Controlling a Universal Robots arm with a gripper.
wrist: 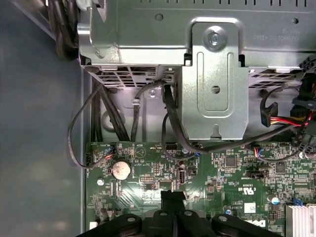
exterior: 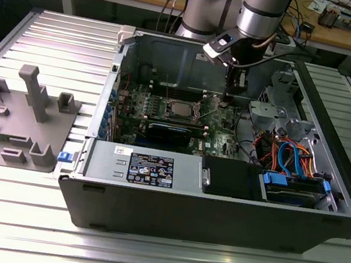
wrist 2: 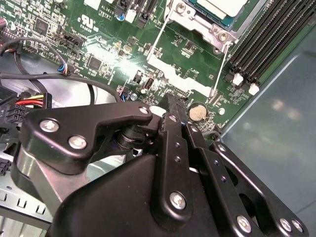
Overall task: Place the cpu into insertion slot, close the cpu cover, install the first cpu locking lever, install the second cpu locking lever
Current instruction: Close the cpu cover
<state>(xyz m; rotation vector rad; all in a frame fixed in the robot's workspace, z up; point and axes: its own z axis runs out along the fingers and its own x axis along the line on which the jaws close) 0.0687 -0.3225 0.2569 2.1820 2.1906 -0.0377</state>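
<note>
Hovering low over the green motherboard [exterior: 218, 133] inside the open PC case [exterior: 214, 224], the gripper [exterior: 227, 101] sits just to the exterior view's right of the insertion slot [exterior: 166, 107], close but apart from it. Fingers pressed together in both wry views, sorry, both wrist views: gripper [wrist 2: 169, 103] [wrist: 173, 196] is clenched, nothing seen between the tips. Tips point at bare board next to a coin cell battery [wrist 2: 197, 112] [wrist: 120, 170].

The cpu [exterior: 179, 109] is already seated in the slot, silver top up, mid-board. In the second wrist view the cpu [wrist 2: 222, 5] has the cpu cover [wrist 2: 197, 23] as a silvery frame around it; whether it lies fully flat, cannot tell. Two thin wire levers [wrist 2: 157, 42] [wrist 2: 221, 69] run from the socket corners across the board toward the gripper; latched or not, cannot tell. Black memory slots [wrist 2: 266, 39] sit beside the socket.

Other stuff: grey metal drive bracket [wrist: 215, 84] with black cables under it; power supply [exterior: 143, 166] along the near wall; blue cables [exterior: 292, 156] at the exterior view's right; grey plastic fixture [exterior: 24, 114] on the ribbed metal table [exterior: 156, 255] at the exterior view's left, right beside the case.
</note>
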